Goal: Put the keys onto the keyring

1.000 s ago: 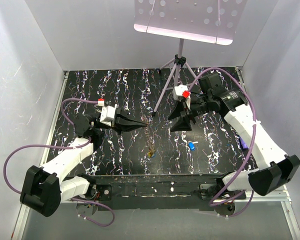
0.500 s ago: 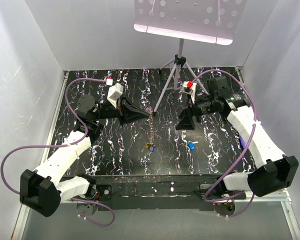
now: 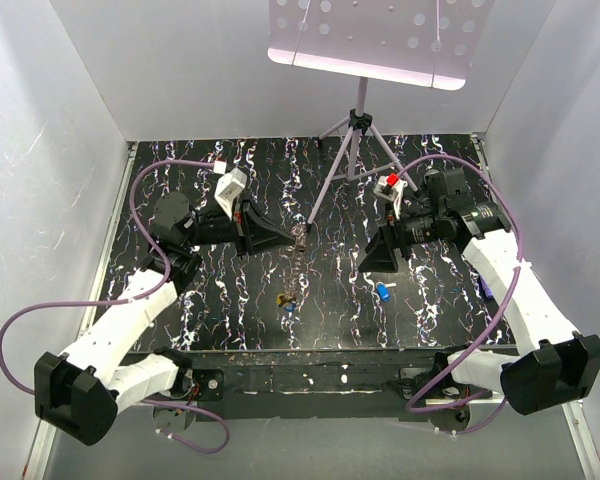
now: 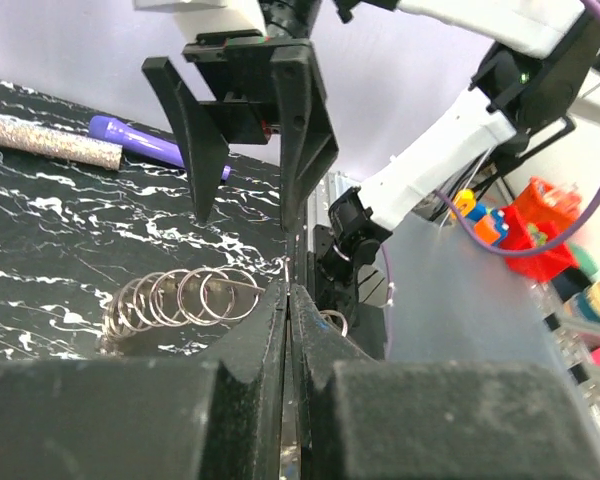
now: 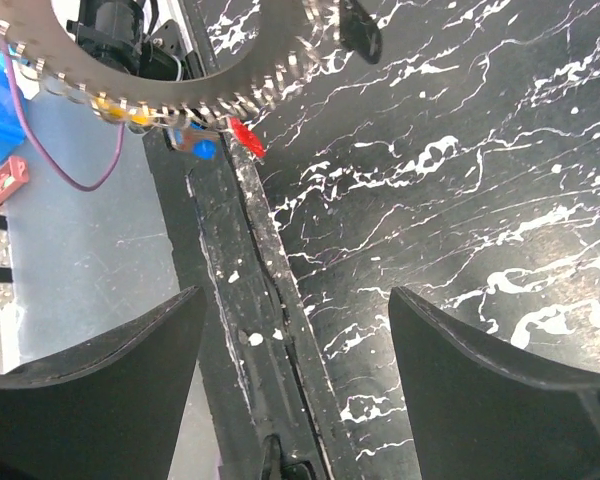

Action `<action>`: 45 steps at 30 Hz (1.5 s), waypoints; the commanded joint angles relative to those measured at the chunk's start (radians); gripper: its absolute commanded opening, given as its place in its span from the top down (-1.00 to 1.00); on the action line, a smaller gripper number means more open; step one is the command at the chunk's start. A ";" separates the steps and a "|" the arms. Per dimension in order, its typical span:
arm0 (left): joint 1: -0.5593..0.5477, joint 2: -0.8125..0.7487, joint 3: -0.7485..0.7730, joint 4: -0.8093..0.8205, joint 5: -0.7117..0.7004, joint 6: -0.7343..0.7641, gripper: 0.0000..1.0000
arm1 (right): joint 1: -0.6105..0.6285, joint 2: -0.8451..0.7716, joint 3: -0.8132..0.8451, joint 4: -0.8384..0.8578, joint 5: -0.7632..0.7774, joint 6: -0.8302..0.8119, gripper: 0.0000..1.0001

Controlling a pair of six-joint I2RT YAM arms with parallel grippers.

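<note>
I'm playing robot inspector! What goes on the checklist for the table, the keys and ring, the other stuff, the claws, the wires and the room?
Surface: black table with white marbling, no spills seen.
Job's things: keyring with a jagged edge, at the end of the ring chain; yellow, blue and red keys at its edge; one blue key lies loose on the table.
Clutter: glittery tube and purple pen, side by side near the right edge.
Grippers: left gripper shut on the ring chain; right gripper open, holding nothing.
Cables: purple cables loop from both arms, none snagged that I can see.
Surroundings: white walls; music stand at the back.
</note>
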 commanded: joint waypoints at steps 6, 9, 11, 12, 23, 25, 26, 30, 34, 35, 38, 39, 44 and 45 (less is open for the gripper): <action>-0.063 -0.171 -0.053 -0.321 -0.020 0.823 1.00 | -0.021 -0.066 -0.104 -0.024 0.021 -0.126 -0.60; -0.067 -0.202 -0.113 -0.287 -0.036 0.901 1.00 | -0.043 -0.104 -0.167 -0.011 0.113 -0.130 -0.61; -0.075 -0.211 -0.131 -0.292 -0.047 0.931 1.00 | -0.055 -0.127 -0.201 -0.021 0.168 -0.164 -0.64; -0.078 -0.219 -0.147 -0.292 -0.056 0.948 1.00 | -0.060 -0.138 -0.218 -0.027 0.203 -0.185 -0.65; -0.087 -0.190 -0.236 -0.241 -0.051 0.927 1.00 | -0.225 0.047 -0.177 -0.146 0.247 -0.448 -0.50; -0.087 -0.196 -0.239 -0.263 -0.068 0.947 1.00 | -0.242 0.139 -0.143 -0.130 0.233 -0.446 -0.44; -0.089 -0.196 -0.239 -0.276 -0.073 0.959 1.00 | -0.244 0.181 -0.130 -0.117 0.242 -0.436 -0.43; -0.093 -0.199 -0.239 -0.304 -0.093 0.982 1.00 | -0.224 0.310 -0.052 -0.070 0.248 -0.275 -0.23; -0.093 -0.210 -0.231 -0.315 -0.096 0.990 1.00 | -0.118 0.327 -0.118 0.055 0.396 -0.129 -0.20; -0.093 -0.213 -0.230 -0.318 -0.097 0.991 1.00 | -0.103 0.331 -0.133 0.084 0.435 -0.112 -0.20; -0.095 -0.220 -0.228 -0.321 -0.093 0.991 1.00 | -0.093 0.370 -0.126 0.112 0.493 -0.081 -0.20; -0.095 -0.223 -0.228 -0.321 -0.090 0.991 1.00 | -0.092 0.388 -0.117 0.106 0.496 -0.081 -0.18; -0.098 -0.245 -0.227 -0.326 -0.090 0.990 1.00 | -0.043 0.443 -0.110 0.130 0.555 -0.069 -0.12; -0.098 -0.248 -0.227 -0.329 -0.093 0.993 1.00 | -0.037 0.449 -0.116 0.135 0.555 -0.067 -0.10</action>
